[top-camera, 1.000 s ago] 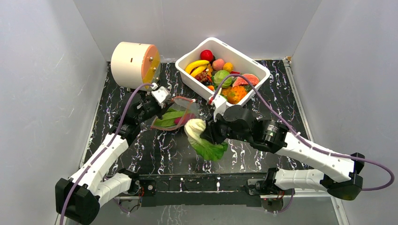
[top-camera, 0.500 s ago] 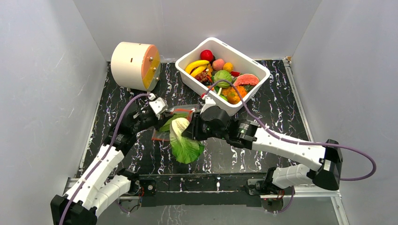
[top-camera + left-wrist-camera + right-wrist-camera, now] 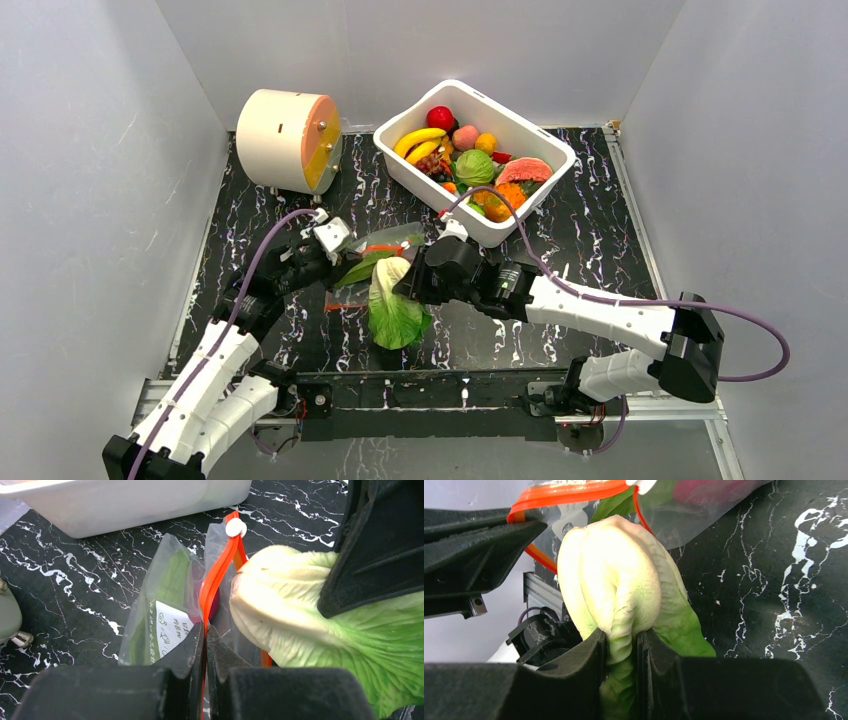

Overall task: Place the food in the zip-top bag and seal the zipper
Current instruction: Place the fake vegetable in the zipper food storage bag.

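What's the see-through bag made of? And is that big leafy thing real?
The bag looks like thin soft plastic: clear, shiny, crinkled, with a label showing through. Its orange strip seems thicker, smoother plastic. The leafy green is probably pretend, rubbery or soft plastic: its ribs look moulded and matte, but I can't be sure.

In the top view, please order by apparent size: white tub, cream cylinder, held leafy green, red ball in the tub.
Largest first:
white tub
cream cylinder
leafy green
red ball
All clearly differ.
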